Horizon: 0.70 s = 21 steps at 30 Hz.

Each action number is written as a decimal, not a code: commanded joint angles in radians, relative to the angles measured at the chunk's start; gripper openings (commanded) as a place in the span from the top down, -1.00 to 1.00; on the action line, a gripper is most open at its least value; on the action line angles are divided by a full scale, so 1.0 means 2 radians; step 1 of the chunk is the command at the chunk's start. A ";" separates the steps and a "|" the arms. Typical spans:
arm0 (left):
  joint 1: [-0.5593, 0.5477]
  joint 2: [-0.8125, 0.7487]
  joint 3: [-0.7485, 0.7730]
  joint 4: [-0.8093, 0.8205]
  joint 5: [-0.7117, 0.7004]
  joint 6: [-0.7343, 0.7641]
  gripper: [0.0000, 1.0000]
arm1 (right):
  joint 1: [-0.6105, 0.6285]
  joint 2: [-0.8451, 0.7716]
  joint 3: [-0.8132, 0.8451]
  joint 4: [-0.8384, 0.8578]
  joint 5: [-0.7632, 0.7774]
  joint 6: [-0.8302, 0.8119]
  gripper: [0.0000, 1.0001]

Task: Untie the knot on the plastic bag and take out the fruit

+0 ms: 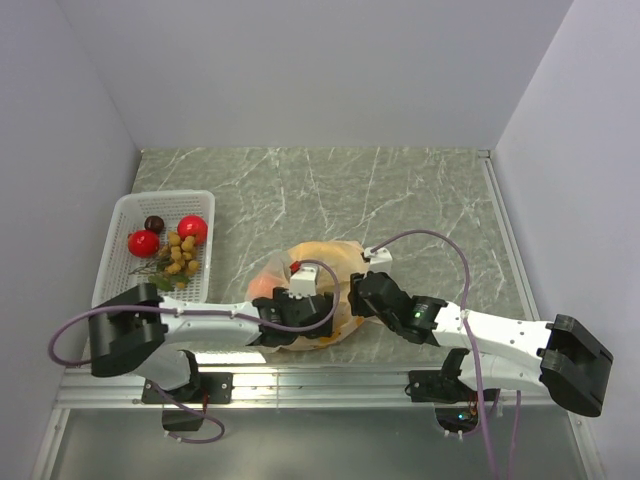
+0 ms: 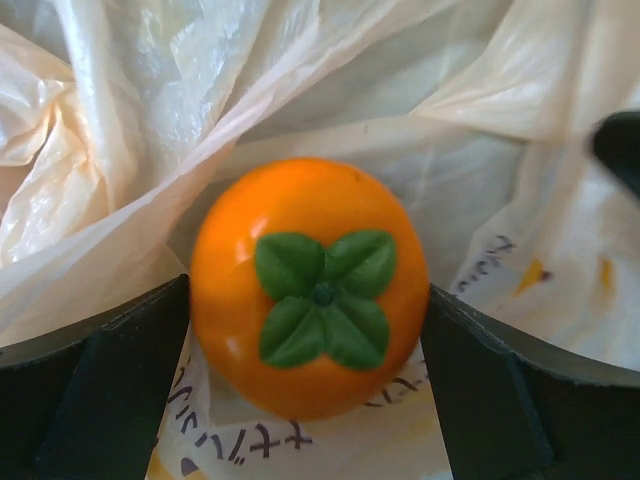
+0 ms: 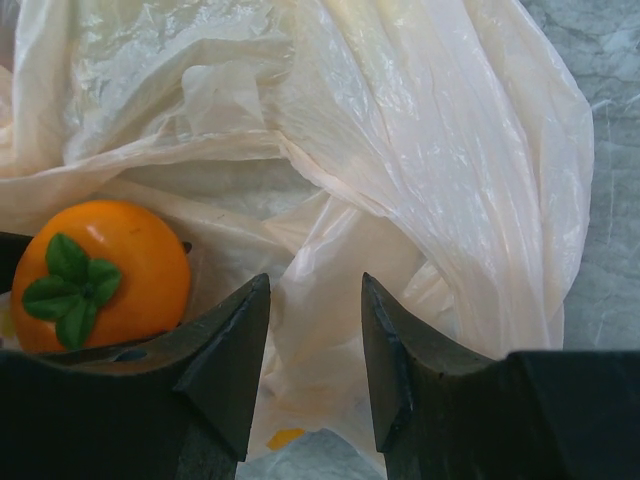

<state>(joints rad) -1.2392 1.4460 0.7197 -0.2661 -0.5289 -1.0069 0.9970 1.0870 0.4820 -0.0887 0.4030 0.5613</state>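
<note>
The pale peach plastic bag [image 1: 325,262] lies crumpled and open at the table's near middle. No knot shows. My left gripper [image 1: 305,312] reaches into the bag. In the left wrist view, the left gripper [image 2: 308,380] is open around an orange fruit [image 2: 308,285] with a green leaf cap, one finger [image 2: 100,395] against each side. My right gripper [image 1: 358,292] is at the bag's right edge. In the right wrist view, the right gripper [image 3: 312,300] is open with loose bag film [image 3: 400,150] between the tips. The orange fruit [image 3: 105,270] shows at its left.
A white basket [image 1: 165,195] stands at the left. It holds two red round fruits [image 1: 143,243] [image 1: 192,228], a dark maroon one [image 1: 153,222] and a tan cluster [image 1: 182,254]. Grey walls close in the marbled table [image 1: 400,200].
</note>
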 commanded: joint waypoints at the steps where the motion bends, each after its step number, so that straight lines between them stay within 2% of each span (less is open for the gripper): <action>1: 0.000 0.042 0.018 0.020 0.011 0.019 -0.99 | 0.002 0.001 -0.002 0.019 0.012 0.009 0.03; 9: -0.001 0.047 0.031 -0.002 -0.010 0.002 -0.99 | 0.003 -0.004 -0.006 0.017 0.012 0.011 0.03; 17: -0.019 -0.068 0.018 -0.044 -0.011 -0.015 -0.99 | 0.003 -0.007 -0.006 0.017 0.014 0.010 0.03; 21: -0.019 -0.092 0.033 -0.046 -0.021 0.012 -0.99 | 0.003 -0.004 -0.004 0.018 0.013 0.009 0.03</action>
<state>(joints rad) -1.2736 1.2884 0.7544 -0.3363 -0.5415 -1.0092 0.9970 1.0885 0.4747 -0.0883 0.4030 0.5686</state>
